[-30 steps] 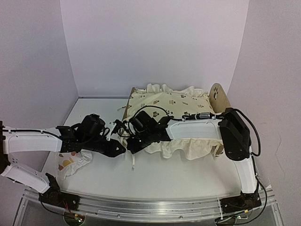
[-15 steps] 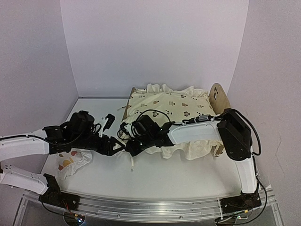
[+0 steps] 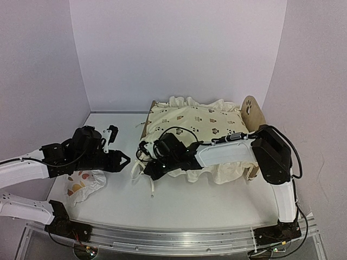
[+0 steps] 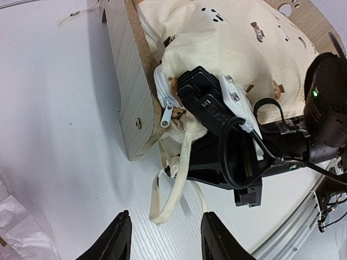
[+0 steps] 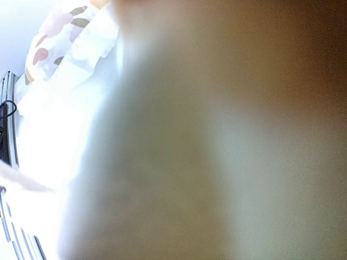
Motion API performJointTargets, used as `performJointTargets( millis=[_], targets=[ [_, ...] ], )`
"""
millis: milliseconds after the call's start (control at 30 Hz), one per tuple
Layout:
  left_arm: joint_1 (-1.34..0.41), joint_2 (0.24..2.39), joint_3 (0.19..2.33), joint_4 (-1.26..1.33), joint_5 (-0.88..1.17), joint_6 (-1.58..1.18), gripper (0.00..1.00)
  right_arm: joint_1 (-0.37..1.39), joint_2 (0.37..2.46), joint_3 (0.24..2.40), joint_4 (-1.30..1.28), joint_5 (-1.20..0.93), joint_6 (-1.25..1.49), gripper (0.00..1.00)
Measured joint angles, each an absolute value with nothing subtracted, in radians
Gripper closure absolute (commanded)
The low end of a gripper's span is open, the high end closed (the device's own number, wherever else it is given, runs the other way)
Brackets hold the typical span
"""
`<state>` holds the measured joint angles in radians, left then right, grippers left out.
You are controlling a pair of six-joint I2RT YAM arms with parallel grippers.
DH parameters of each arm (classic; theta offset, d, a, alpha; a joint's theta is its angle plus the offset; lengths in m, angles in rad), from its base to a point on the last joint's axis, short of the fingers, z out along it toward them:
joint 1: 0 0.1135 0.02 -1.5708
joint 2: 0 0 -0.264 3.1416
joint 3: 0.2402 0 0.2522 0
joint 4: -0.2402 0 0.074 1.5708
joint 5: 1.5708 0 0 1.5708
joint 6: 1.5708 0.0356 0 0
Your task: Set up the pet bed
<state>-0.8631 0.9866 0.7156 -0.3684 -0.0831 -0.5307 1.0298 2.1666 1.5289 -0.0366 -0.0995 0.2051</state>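
Note:
The pet bed (image 3: pixel 250 109), a light-wood frame with a paw cutout, stands at the back right, and the cream animal-print cushion (image 3: pixel 195 116) is draped over it. My right gripper (image 3: pixel 145 170) reaches across the bed's front to its near left corner (image 4: pixel 127 92). It is shut there on a cushion tie (image 4: pixel 169 197), whose loop trails onto the table. To the left of that corner my left gripper (image 3: pixel 123 160) is open and holds nothing, its fingers (image 4: pixel 116 241) just short of the loop. The right wrist view is a blur, with its jaws hidden.
A small white pillow (image 3: pixel 84 184) with orange-brown prints lies on the table under my left arm, and it also shows in the corner of the right wrist view (image 5: pixel 54 32). White walls close in the table on three sides. A metal rail (image 3: pixel 173 238) runs along the near edge.
My left gripper has opened and drawn back to the left, away from the bed corner and the ties. The right gripper has kept its place and stays shut.

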Motion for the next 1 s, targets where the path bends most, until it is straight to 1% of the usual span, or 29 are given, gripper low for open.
performJointTargets(
  millis=[167, 300, 633, 1000],
  targets=[
    [-0.863, 1.092, 0.733, -0.327, -0.1, -0.577, 0.55, 1.028, 2.164, 1.516, -0.015, -0.109, 0.202, 1.0],
    [-0.863, 1.126, 0.733, -0.285, -0.099, -0.611, 0.53, 1.028, 2.163, 1.509, -0.004, -0.11, 0.199, 1.0],
    [-0.863, 1.15, 0.733, -0.186, -0.099, -0.659, 0.63, 1.028, 2.15, 1.5, 0.0, -0.114, 0.198, 1.0],
    [-0.863, 1.199, 0.733, -0.171, -0.1, -0.667, 0.7, 1.028, 2.146, 1.496, 0.001, -0.114, 0.199, 1.0]
  ],
)
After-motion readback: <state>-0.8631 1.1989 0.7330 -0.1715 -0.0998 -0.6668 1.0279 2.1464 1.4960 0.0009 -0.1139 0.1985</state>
